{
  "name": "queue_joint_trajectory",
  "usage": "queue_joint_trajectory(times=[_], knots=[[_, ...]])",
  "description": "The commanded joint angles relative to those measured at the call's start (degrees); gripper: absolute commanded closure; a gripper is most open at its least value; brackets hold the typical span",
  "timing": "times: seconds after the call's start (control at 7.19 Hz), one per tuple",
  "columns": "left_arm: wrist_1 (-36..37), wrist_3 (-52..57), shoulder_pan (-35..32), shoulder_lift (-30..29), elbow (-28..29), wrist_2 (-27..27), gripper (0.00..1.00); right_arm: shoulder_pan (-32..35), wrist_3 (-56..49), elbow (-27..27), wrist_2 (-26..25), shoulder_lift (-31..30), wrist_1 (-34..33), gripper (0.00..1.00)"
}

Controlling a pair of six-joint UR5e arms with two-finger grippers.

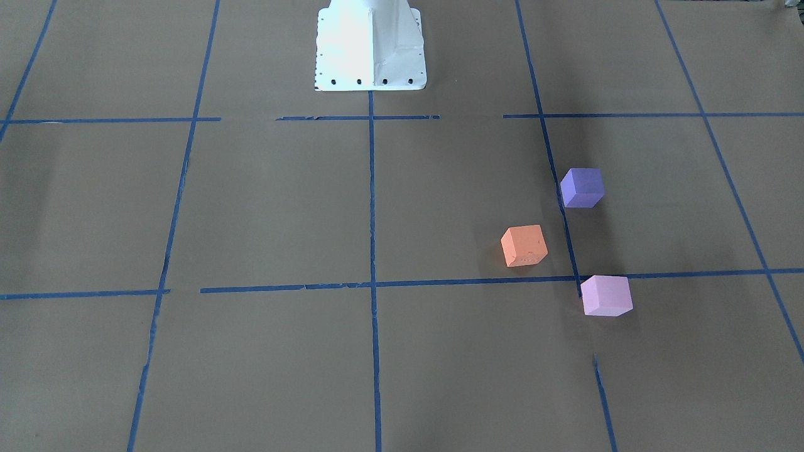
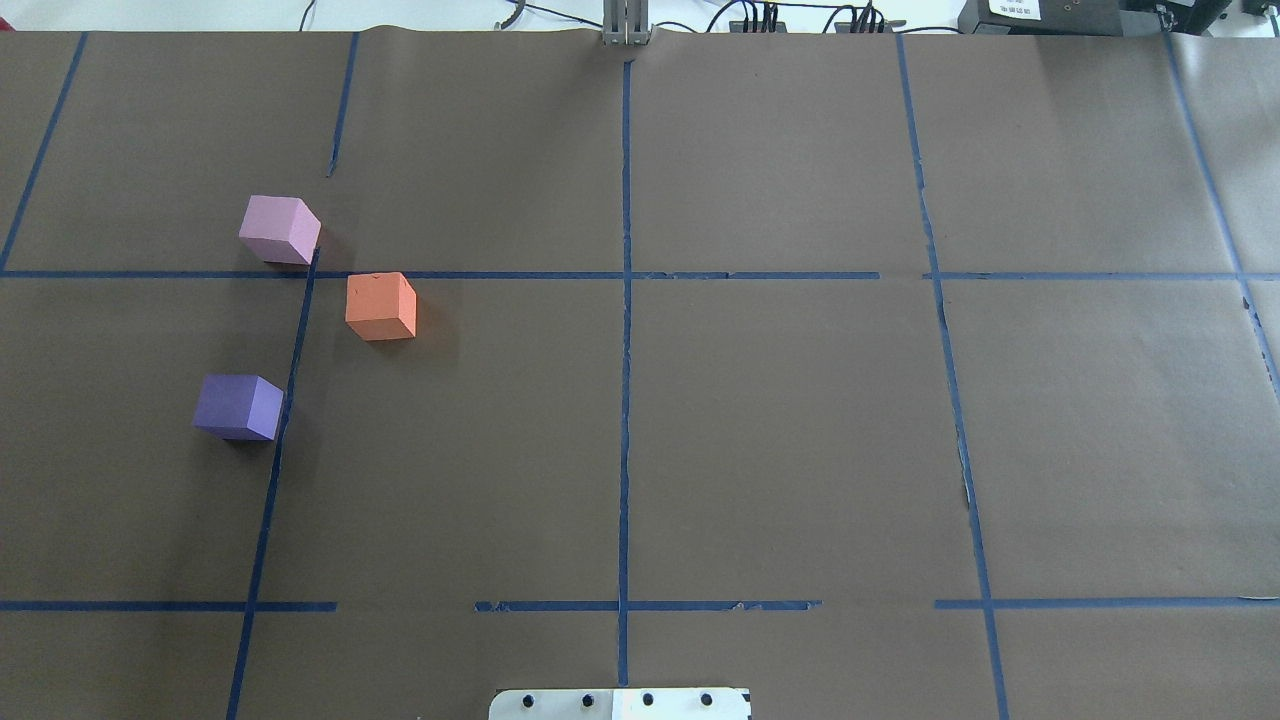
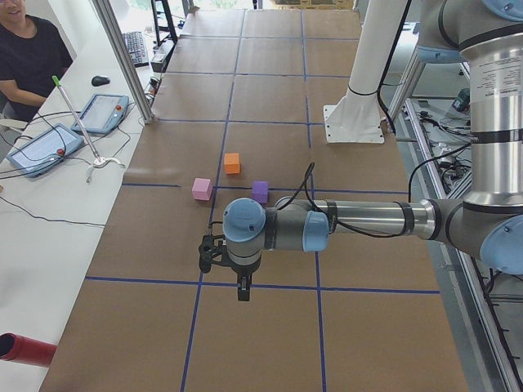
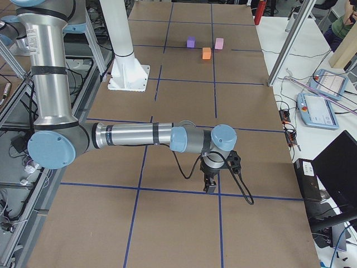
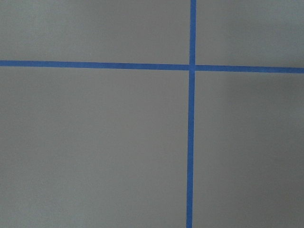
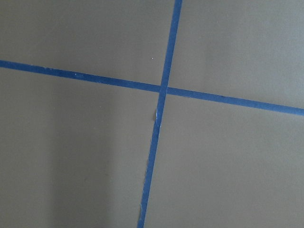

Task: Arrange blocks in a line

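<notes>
Both arms reach out level and low, left pincer [image 3: 243,287] and right pincer [image 4: 210,186] pointing down at the worktop [image 2: 780,430].
How wide either pincer stands cannot be told. On the worktop's left half, the pink block [image 2: 280,229], orange block [image 2: 380,306] and purple block [image 2: 238,407] stand apart in a triangle, pink and purple beside a tape line [image 2: 298,340].

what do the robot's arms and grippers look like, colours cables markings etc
Both the left arm and right arm are silver-grey tubes with pale blue round joint caps. Each upright section carries a printed label. A black cable loops at each wrist. The left gripper and right gripper are small and black.
</notes>
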Motion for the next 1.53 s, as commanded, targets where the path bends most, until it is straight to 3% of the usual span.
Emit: queue_joint_trajectory(times=[0.0,1.39], knots=[[-0.47,0.61,0.0,0.0,-0.31,0.17,0.0,0.0,0.0,0.0,0.0,0.0,0.0,0.0],[-2.5,-0.61,1.32,-0.44,-0.31,0.44,0.0,0.0,0.0,0.0,0.0,0.0,0.0,0.0]])
